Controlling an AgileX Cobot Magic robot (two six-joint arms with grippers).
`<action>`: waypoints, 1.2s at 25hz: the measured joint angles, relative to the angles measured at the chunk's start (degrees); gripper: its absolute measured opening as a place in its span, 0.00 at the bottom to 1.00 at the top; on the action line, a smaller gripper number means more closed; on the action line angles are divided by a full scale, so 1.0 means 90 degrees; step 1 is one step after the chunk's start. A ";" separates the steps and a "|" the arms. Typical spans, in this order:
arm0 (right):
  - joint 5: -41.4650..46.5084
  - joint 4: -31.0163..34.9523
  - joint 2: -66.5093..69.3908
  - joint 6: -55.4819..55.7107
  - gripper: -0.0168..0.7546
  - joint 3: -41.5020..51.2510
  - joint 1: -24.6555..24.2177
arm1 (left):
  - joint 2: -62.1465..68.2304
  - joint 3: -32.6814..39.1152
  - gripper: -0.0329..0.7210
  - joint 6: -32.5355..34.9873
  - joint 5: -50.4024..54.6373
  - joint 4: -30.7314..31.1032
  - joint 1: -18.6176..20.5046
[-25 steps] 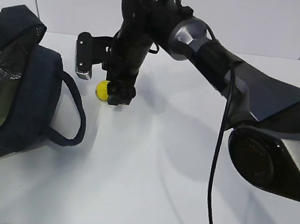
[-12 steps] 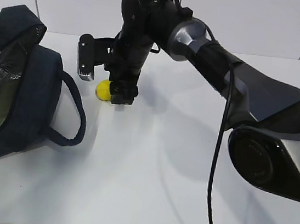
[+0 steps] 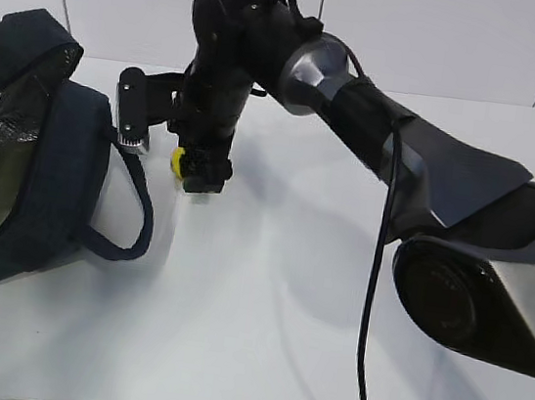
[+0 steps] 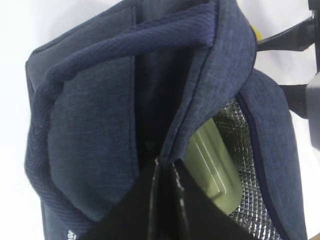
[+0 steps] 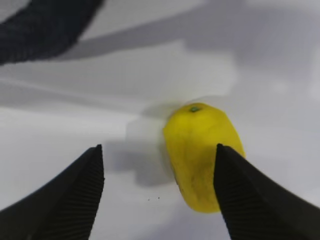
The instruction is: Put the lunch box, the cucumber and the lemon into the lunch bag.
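Now down over the lemon [image 5: 202,155] with the right gripper [image 5: 160,192], jaws spread wide, one dark finger [image 5: 75,192] well off to the lemon's left, the other [image 5: 250,195] right against its right flank, left side of the fruit clear of any pad. Lemon lying on the white table [image 3: 259,337], small green stem spot visible to the wrist camera, shadow pooled beneath. From outside, only a sliver of yellow [image 3: 180,158] peeking out beside the black gripper [image 3: 196,179], just past the bag's loop handle [image 3: 134,204]. Bag [image 3: 31,159] lying on the table's left edge, mouth gaping, silvery lining [image 3: 6,126] catching the light. Over on the left wrist camera, navy fabric [image 4: 100,115] filling the frame, flap folded back, box [image 4: 212,165] already inside against the lining [image 4: 250,175], pale green lid facing out. Left gripper [image 4: 165,200] just a dark shape low in that view at the bag's rim, fingers drawn together around a thin gap, cannot tell whether pinching the fabric. No cucumber showing in any view.
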 joint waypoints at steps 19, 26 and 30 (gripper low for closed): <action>-0.0578 -0.0565 0.0204 -0.0055 0.73 -0.0038 0.0095 | 0.0000 0.0000 0.03 0.0003 0.0000 0.0000 0.0000; -0.0739 -0.0636 0.0303 -0.0070 0.73 -0.0091 0.0095 | 0.0000 0.0000 0.03 0.0047 0.0011 0.0000 0.0000; -0.0777 -0.0657 0.0303 -0.0070 0.72 -0.0091 0.0095 | 0.0000 0.0000 0.03 0.0047 0.0012 0.0000 0.0000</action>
